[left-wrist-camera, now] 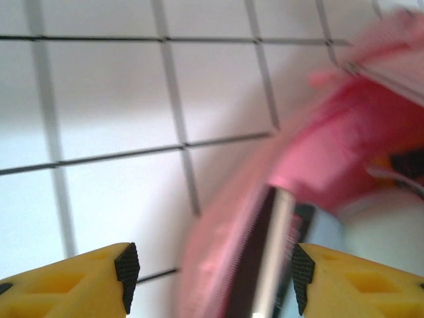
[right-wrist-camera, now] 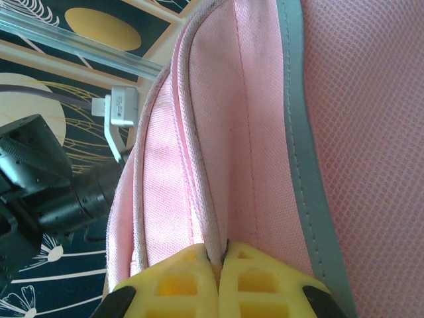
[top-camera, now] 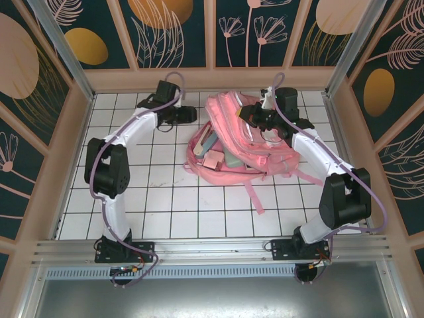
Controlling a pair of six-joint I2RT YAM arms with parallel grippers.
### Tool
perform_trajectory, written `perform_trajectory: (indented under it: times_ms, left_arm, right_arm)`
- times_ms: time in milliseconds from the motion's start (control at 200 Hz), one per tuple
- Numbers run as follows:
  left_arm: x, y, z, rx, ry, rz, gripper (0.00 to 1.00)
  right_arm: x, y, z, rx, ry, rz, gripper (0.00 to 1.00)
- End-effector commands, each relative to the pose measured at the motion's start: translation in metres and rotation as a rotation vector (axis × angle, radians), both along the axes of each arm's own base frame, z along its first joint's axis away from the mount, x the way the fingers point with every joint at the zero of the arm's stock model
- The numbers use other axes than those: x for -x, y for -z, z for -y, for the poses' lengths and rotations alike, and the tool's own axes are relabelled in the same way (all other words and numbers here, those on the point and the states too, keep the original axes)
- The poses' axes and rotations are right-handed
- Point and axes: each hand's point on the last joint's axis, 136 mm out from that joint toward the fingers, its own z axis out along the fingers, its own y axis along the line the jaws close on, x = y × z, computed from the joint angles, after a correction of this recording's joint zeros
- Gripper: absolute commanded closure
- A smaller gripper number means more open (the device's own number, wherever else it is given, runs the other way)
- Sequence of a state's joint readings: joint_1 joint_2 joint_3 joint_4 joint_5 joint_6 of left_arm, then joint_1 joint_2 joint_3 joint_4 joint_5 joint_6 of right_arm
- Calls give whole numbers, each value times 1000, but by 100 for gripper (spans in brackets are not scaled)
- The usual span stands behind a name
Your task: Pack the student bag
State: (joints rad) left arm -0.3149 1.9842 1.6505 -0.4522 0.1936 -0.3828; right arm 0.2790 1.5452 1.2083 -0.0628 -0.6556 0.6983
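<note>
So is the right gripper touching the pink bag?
Touching. In the right wrist view, the right gripper has its yellow fingers pinched shut on a fold of the pink bag.

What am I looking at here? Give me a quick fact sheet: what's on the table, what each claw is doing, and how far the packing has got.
Surface: white tiled table
Main item: the student bag, pink, lying open mid-table
In its opening: small pink box, teal item
Left gripper: open, holding nothing, beside the bag's left edge
Right gripper: shut, pinching a seam of the bag's fabric
Packing: some things in, bag not yet closed
</note>
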Motion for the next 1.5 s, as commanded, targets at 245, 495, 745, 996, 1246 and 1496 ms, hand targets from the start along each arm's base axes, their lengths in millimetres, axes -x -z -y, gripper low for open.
perform_trajectory:
  times_ms: [245,495,745,996,1246,1496]
  left_arm:
    - [-40,31,-119,-191,-458,-30,26]
    - [-74,68,-153,-184,-584,-78,28]
    - [-80,109,-158,-141,-622,-156,35]
    - [-77,142,-145,-75,-611,-225,51]
    - [-79,143,-146,-70,-619,-218,98]
    - [-76,109,-142,-42,-592,-172,100]
  right_arm:
    - [-5,-38,-3,-34,-5,115,100]
    - [-9,-38,-3,-28,-3,115,100]
    - [-12,-38,3,-18,12,118,100]
    - [-17,-36,7,-18,19,113,100]
    - [-18,-35,7,-20,19,112,100]
    - [-18,-34,8,-21,22,110,100]
